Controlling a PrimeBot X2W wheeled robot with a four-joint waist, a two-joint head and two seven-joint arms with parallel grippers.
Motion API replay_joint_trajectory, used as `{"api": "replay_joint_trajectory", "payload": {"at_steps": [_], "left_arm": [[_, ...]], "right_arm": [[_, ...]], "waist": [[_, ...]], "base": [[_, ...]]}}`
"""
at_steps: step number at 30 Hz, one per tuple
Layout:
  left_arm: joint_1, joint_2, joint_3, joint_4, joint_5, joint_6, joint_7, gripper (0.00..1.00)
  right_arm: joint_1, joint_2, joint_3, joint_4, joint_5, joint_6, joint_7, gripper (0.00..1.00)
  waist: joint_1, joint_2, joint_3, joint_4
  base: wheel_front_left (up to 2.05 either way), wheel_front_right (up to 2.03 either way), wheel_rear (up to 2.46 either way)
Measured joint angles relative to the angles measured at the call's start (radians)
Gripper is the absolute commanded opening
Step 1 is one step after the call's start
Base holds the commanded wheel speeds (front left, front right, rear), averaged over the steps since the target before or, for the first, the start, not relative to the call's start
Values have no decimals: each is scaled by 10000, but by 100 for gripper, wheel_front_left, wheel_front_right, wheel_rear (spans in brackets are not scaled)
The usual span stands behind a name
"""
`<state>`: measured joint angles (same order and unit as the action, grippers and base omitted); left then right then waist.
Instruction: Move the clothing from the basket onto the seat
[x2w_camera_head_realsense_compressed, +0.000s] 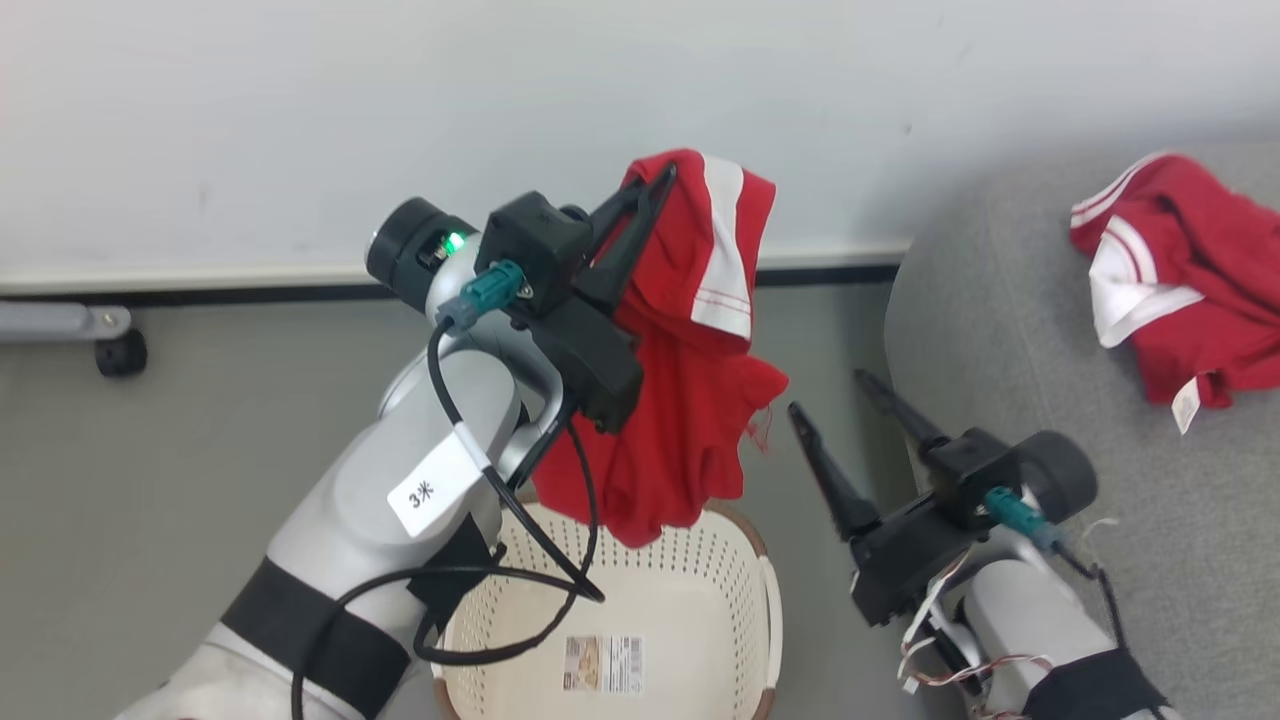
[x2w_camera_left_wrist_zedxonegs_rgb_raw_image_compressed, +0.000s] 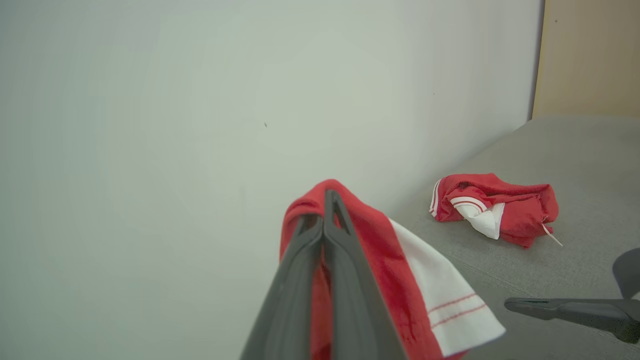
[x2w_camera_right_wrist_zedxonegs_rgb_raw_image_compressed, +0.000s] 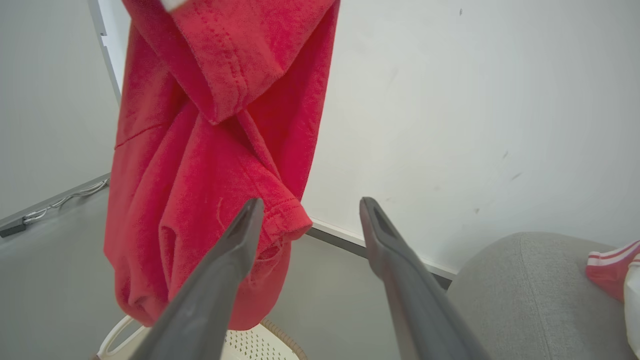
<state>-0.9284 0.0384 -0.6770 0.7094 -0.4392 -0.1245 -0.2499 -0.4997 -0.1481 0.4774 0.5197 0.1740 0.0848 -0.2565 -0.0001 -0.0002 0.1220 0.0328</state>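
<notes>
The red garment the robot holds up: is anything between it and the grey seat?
Only the robot's own right hand, open, beside the near edge of the seat. The garment hangs from the left hand above the basket; otherwise the way looks free.

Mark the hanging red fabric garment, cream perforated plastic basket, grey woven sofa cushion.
hanging red fabric garment (x2w_camera_head_realsense_compressed: 690, 420): head view, lower red folds.
cream perforated plastic basket (x2w_camera_head_realsense_compressed: 700, 590): head view, inner perforated wall.
grey woven sofa cushion (x2w_camera_head_realsense_compressed: 980, 330): head view, bare left side.
</notes>
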Motion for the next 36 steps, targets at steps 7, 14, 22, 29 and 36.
{"api": "replay_joint_trajectory", "payload": {"at_steps": [7,14,22,29,36], "left_arm": [[551,-8,-408,-291,-322,-4,0,0],[781,-8,-685,-773,-483,-8,0,0],[918,-4,-938,-1229,-619,-71,0,0],[975,-4,-1258,-1755,-777,-71,0,0],[1151,-2,-1239,-1766,-1057,-38,2,0]], "right_arm": [[0,272,562,495,-2,211,0,100],[-356,316,940,986,-4,313,-2,100],[-1045,337,1296,1739,-15,387,0,100],[-1243,514,2127,2339,244,387,0,31],[-1509,560,2539,2401,721,389,0,0]], "waist": [[-1,0,-975,110],[-1,0,-1587,286],[0,1,-1755,469],[1,1,-1721,566],[1,3,-1629,629]], "base": [[0,0,0],[0,0,0],[0,0,0],[0,0,0],[0,0,0]]}}
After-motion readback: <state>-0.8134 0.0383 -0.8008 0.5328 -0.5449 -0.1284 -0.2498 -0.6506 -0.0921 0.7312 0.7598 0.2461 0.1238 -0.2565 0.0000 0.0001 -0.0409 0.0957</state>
